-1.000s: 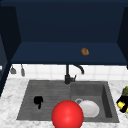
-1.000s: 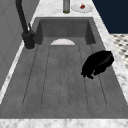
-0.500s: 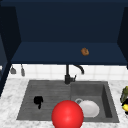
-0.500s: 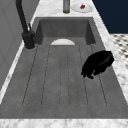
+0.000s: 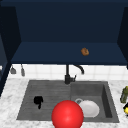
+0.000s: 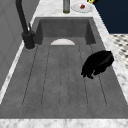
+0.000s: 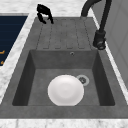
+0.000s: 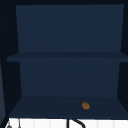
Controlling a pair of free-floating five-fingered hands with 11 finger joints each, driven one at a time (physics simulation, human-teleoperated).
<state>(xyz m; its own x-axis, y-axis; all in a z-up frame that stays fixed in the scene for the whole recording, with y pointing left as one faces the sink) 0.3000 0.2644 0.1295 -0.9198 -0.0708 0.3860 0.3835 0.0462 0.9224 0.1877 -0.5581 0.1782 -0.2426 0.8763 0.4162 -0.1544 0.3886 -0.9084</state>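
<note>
The left hand [image 5: 38, 100] hovers just above the ribbed drainboard [image 5: 47, 95] with fingers curled down, holding nothing; the white plate [image 5: 88, 108] lies in the sink basin [image 5: 106, 100] beside the drain, well apart

Small brown object [image 8: 85, 105] on the bottom shelf [image 8: 50, 108] of an open dark-blue cabinet [image 8: 67, 32].

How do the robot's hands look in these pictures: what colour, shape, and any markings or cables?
The left hand is plain glossy black and human-shaped, with slim fingers and a thumb. It floats free, with no arm, wrist sleeve or cable attached, and no markings show on it.
</note>
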